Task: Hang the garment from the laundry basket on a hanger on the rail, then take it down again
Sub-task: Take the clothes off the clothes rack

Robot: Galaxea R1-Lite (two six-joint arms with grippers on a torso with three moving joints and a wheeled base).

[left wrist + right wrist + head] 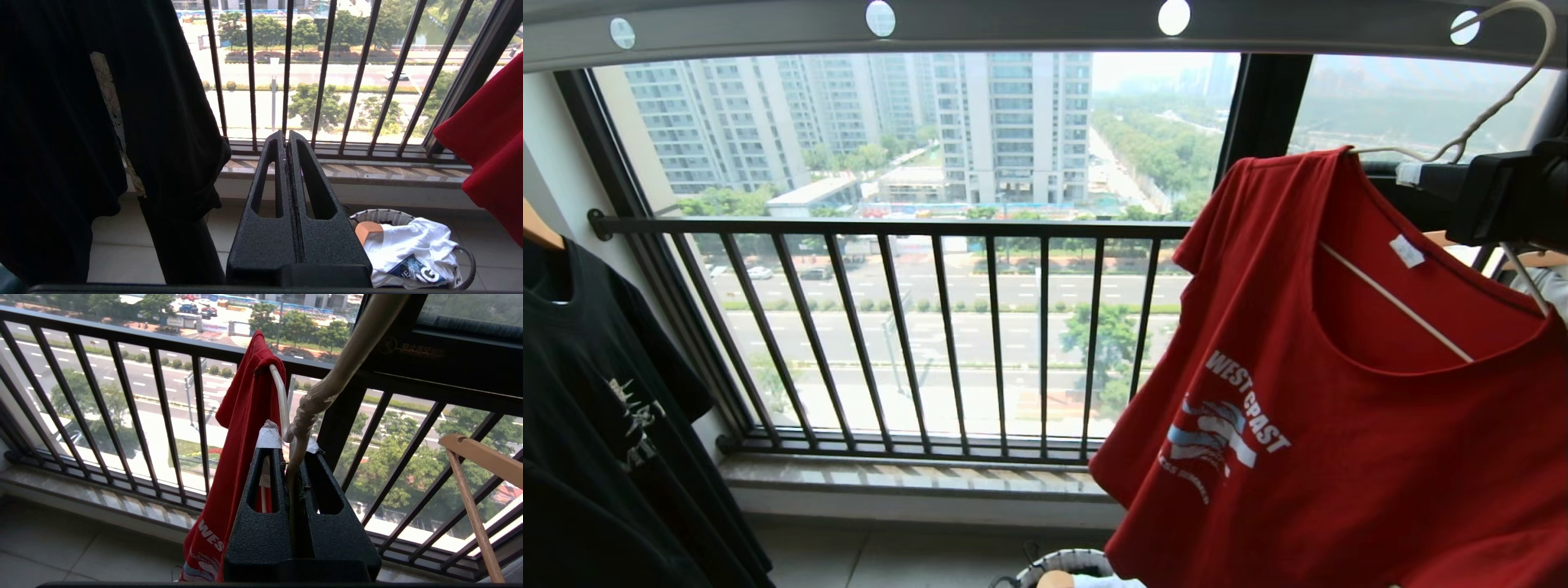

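Observation:
The red garment (1339, 425) with white "WEST COAST" lettering hangs tilted on the pale wire hanger (1490, 106), high on the right. My right gripper (1413, 173) is shut on the hanger's twisted neck (300, 416), just below the long hook. The hook's top reaches up to the grey holed rail (1029, 28); whether it rests on the rail I cannot tell. The garment (245, 416) drapes beside the right gripper (291, 443). The laundry basket (1066, 562) sits on the floor below. My left gripper (286, 136) is parked low, shut and empty.
A black T-shirt (596, 425) hangs at the left on a wooden hanger. White cloth (412, 245) lies in the basket (382, 214). A black barred window railing (931, 327) runs behind. Another wooden hanger (474, 457) hangs to the right of the garment.

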